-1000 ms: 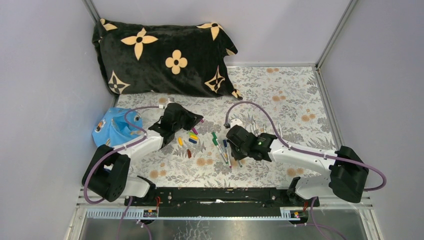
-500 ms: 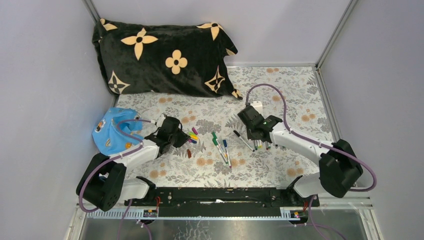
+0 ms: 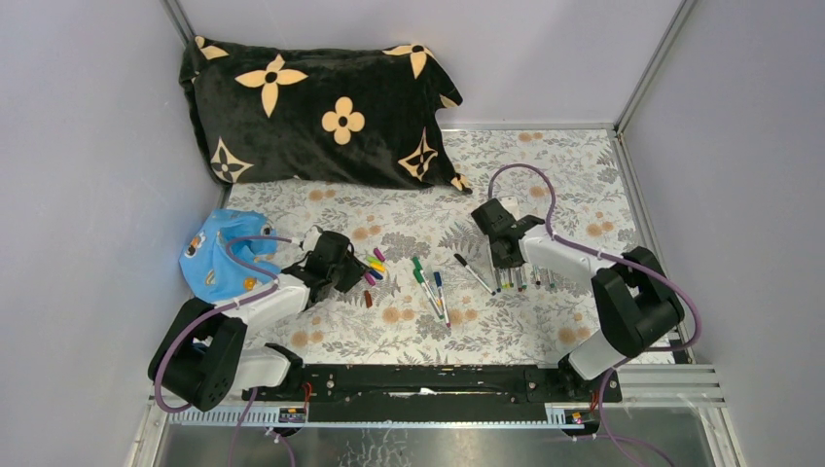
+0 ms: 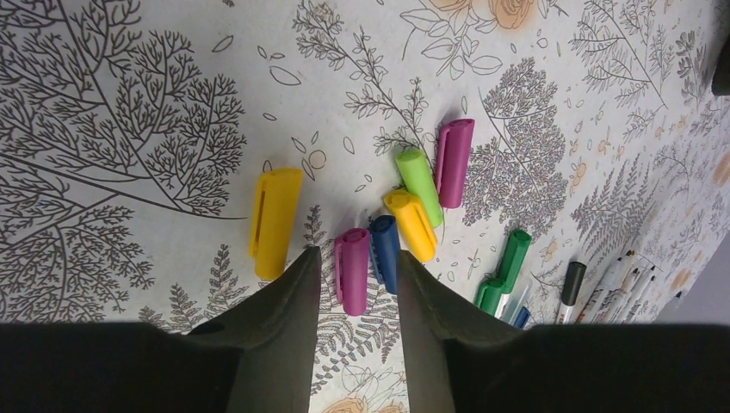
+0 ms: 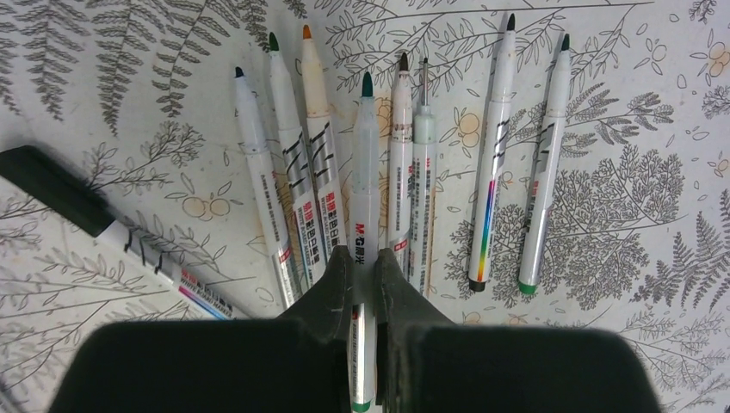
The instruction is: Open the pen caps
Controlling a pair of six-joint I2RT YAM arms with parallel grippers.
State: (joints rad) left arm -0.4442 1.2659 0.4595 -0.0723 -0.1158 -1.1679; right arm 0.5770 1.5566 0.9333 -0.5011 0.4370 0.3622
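Note:
Several loose pen caps lie in a cluster (image 3: pixel 373 265) on the floral table. In the left wrist view a magenta cap (image 4: pixel 351 271) lies flat between the fingers of my left gripper (image 4: pixel 357 261), which is open and clear of the cap on both sides. A blue cap (image 4: pixel 385 252), two yellow caps (image 4: pixel 274 222), a green cap (image 4: pixel 418 182) and a purple cap (image 4: pixel 454 162) lie around it. My right gripper (image 5: pixel 362 258) is shut on an uncapped green-tipped pen (image 5: pixel 364 172), over a row of several uncapped pens (image 5: pixel 293 172).
Green-capped pens (image 3: pixel 425 279) and a black-capped pen (image 3: pixel 474 273) lie mid-table between the arms. A dark red cap (image 3: pixel 368 298) lies apart, near the front. A black flowered pillow (image 3: pixel 321 107) fills the back left. A blue cloth (image 3: pixel 219 255) lies beside the left arm.
My left gripper drew back over the cap cluster and opened, leaving the magenta cap on the table. My right arm swung right and back with the pen to the row of uncapped pens.

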